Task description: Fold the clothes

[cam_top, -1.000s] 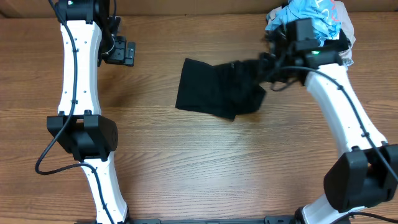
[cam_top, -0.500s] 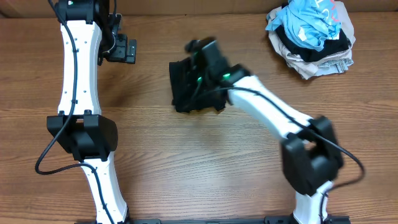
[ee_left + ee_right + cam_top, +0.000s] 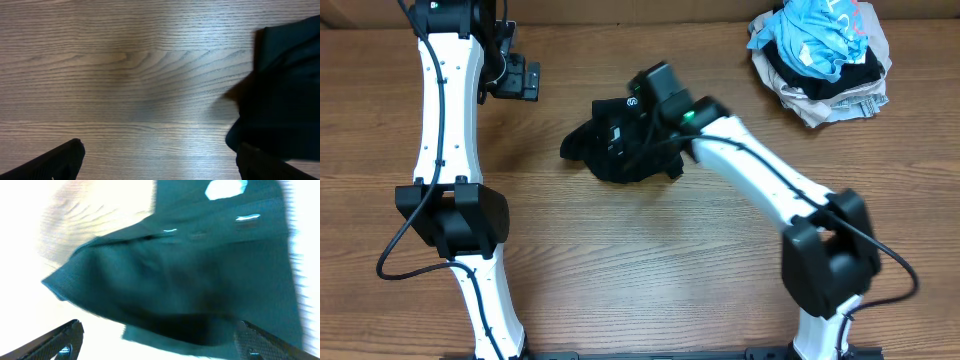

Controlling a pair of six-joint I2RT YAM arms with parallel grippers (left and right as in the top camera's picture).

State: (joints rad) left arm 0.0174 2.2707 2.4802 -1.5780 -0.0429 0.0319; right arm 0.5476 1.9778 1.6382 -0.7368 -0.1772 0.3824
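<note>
Black garment [image 3: 605,155], overhead view: what changed? (Operator)

(Technician) Its right half has been carried across to the left. It now lies as a compact bundle mid-table [image 3: 720,280], under the right gripper [image 3: 638,135]. The left gripper [image 3: 515,82] is parked well apart.

(Operator) Wrist views?

(Technician) Left wrist: jaws apart, garment at frame right, untouched. Right wrist: jaws apart over blurred cloth, nothing clamped. Judgement: one fold is laid, but the bundle looks uneven and needs squaring.
</note>
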